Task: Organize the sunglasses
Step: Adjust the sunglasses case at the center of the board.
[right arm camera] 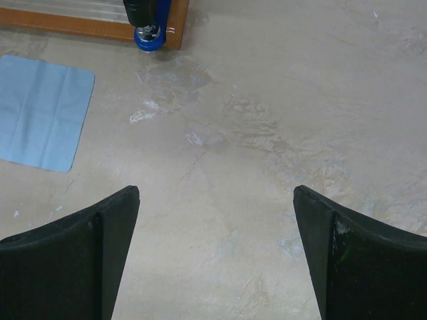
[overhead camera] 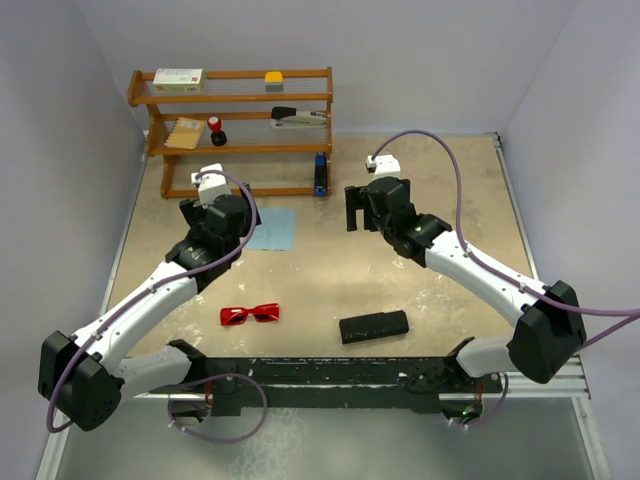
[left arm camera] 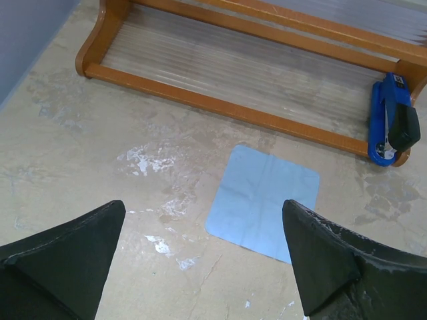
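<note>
"Well, where does everything sit on the table (overhead camera: 430, 290)?"

"The wooden rack (overhead camera: 240, 100) fills the far left corner. Both arms reach toward the far half. The left gripper (left arm camera: 202, 215) hangs over the blue cloth (left arm camera: 262, 200), just in front of the rack, and the right gripper (right arm camera: 217, 197) is over bare tabletop near the middle. Both claws are spread wide, with nothing between the fingers."

"And the task's own things?"

"The black case (overhead camera: 374, 326) lies close to the near edge, about the middle. The sunglasses (overhead camera: 250, 315) lie near that same edge, left of the case and well apart from it, and neither wrist camera sees them."

"So nothing is started. Which arm goes?"

"I'd say the left, since the glasses are on its side. It has to pull back toward the near edge first, because the claw is well past them now."

"How should it take them?"

"They look light and thin, with slim arms that could flex or skid. I'd come straight down over the bridge or one lens rim, with the fingers across the frame, and close gently. A hard pinch on a temple arm could twist them."

"And the right claw?"

"I'd keep it open and bring it near the case — my guess is the case needs steadying."
</note>
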{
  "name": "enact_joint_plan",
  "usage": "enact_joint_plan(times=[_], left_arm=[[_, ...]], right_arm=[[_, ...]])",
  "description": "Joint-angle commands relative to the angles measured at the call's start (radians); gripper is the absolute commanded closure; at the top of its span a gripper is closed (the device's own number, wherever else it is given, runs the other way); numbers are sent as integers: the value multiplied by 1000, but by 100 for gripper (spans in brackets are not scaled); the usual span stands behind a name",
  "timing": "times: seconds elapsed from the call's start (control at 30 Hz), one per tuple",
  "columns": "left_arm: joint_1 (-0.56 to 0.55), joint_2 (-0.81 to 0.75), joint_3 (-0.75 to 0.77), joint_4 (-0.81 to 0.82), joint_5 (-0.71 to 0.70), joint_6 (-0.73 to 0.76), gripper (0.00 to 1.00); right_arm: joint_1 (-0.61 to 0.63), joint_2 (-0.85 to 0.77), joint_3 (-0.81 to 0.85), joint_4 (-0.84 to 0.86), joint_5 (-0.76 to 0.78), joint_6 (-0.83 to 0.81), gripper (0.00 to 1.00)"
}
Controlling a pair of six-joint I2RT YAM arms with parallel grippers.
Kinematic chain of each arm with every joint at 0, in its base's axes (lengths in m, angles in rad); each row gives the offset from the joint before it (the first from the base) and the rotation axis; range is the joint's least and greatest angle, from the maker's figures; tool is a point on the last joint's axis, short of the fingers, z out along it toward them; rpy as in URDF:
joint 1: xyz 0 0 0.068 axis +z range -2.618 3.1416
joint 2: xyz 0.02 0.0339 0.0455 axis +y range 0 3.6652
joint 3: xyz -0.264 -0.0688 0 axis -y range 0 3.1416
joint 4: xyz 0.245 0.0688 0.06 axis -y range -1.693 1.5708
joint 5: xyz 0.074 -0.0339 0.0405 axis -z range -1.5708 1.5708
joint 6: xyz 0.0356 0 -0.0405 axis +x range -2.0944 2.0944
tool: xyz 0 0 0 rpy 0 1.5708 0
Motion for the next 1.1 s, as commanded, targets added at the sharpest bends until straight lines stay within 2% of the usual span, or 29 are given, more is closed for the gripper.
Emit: enact_joint_plan(times=[0.0,0.37,0.5,0.67,0.87,1.07], left_arm=[[4,1,44,8,-15,23,0],[4,4,45,39,14,55,2],[5,5,4,103,-21,47,1],[35,56,11,88,75,31,3],[66,204,61,73,77,18,4],[68,176,29,136,143,14,4]], right_arm=[[7,1,33,6,29,8,1],[9,-22,7,5,53,20,1],[10,-22,21,-26,58,16,1],[11,-54,1,-20,51,12,1],[11,-92,-35,-21,30,10,1],[13,-107,-51,-48,-9,7,2]])
